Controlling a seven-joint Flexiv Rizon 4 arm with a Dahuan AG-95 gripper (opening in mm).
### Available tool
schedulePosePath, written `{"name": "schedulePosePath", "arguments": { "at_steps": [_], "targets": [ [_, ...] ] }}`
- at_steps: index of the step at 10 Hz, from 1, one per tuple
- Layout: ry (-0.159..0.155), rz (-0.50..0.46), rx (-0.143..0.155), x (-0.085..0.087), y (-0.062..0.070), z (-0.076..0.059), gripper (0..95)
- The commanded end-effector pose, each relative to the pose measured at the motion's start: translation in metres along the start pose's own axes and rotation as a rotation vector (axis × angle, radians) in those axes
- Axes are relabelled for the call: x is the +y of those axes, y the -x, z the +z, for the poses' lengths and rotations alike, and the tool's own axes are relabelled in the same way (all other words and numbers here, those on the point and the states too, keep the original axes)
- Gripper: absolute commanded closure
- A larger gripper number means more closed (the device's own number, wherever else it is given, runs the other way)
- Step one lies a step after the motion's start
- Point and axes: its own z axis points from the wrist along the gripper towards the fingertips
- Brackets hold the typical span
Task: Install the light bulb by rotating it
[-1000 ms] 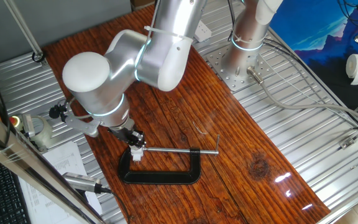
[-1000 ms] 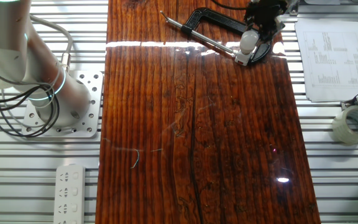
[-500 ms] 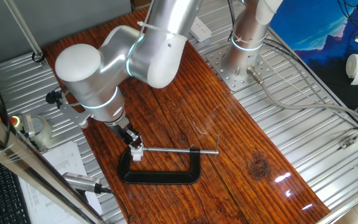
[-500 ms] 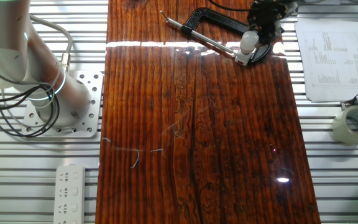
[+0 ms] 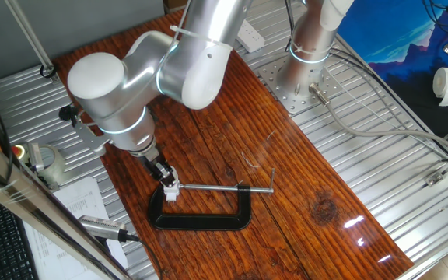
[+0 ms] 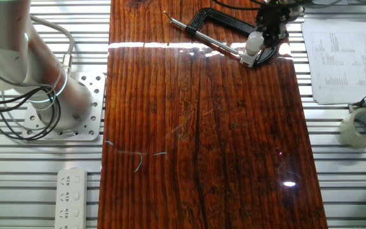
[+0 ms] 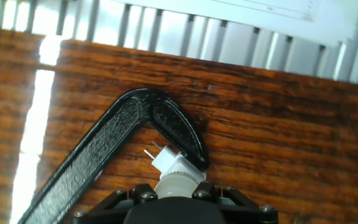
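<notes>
— Where's the light bulb [image 6: 254, 42]?
— Right under the hand [image 6: 264, 33], atop the socket block [image 7: 166, 159] by the C-clamp [image 5: 201, 219].
— Gripped?
— Looks so; it's between the fingers.

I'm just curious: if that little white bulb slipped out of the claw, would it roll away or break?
Probably it would roll: the light bulb looks round-domed and the wooden table is smooth. It seems tiny, so likely light. Whether it would break can't be told from its frosted look.

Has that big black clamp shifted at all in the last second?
No. The clamp lies in the same place on the wooden table; only the arm above it turned.
</notes>
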Motion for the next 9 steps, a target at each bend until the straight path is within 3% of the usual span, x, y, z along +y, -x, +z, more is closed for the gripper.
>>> {"name": "schedulePosePath", "arguments": {
  "at_steps": [1, 4, 5, 6, 7, 9],
  "targets": [
    [-0.004, 0.127, -0.002, -0.0011, 0.0002, 0.0016, 95.0],
    [-0.003, 0.192, -0.003, -0.0013, 0.0002, 0.0015, 95.0],
    [-0.001, 0.197, -0.003, -0.0016, 0.0003, 0.0014, 76.0],
    [-0.001, 0.195, -0.003, -0.0022, 0.0004, 0.0011, 76.0],
    [0.006, 0.181, -0.005, -0.003, 0.0007, 0.0005, 57.0],
    [0.064, 0.106, -0.012, -0.0027, 0.0031, -0.003, 19.0]
  ]
}}
